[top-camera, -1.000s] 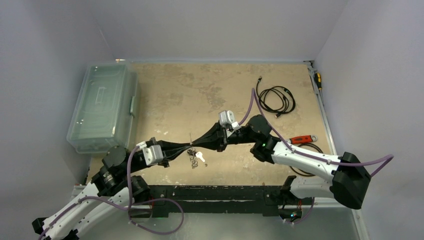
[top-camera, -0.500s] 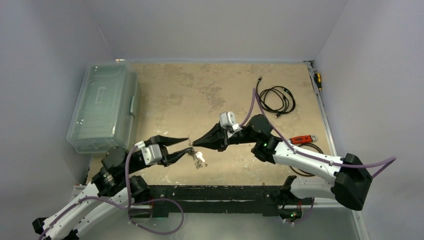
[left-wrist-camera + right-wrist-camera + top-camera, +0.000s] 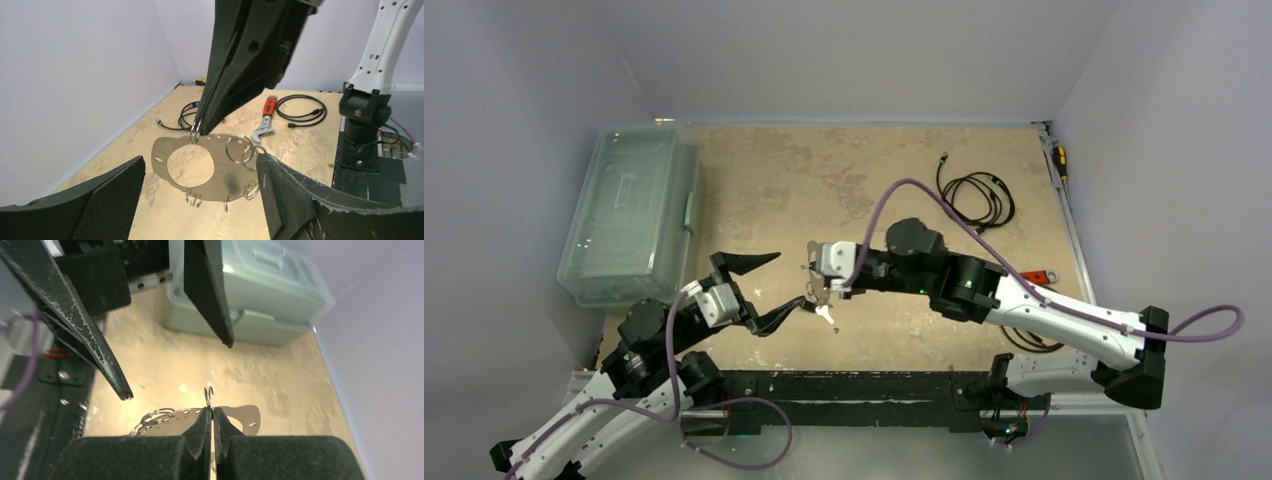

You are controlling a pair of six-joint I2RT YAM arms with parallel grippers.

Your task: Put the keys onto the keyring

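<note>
Mottled tan bench between pale walls: the right claw, pinched tight, holds a small ring on the keyring, a flat silvery plate hanging near the bench's middle. The left claw gapes wide at its 9 o'clock, fingers flanking the plate. A silver key shows just beneath; hanging or lying, unclear. Clear lidded box at 9 o'clock, red-handled wrench at 3.

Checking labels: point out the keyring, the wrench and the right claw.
keyring [image 3: 227,182], left wrist view, flat plate lower right of its hole.
wrench [image 3: 269,107], left wrist view, red handle.
right claw [image 3: 212,412], right wrist view, seam between closed tips.
</note>
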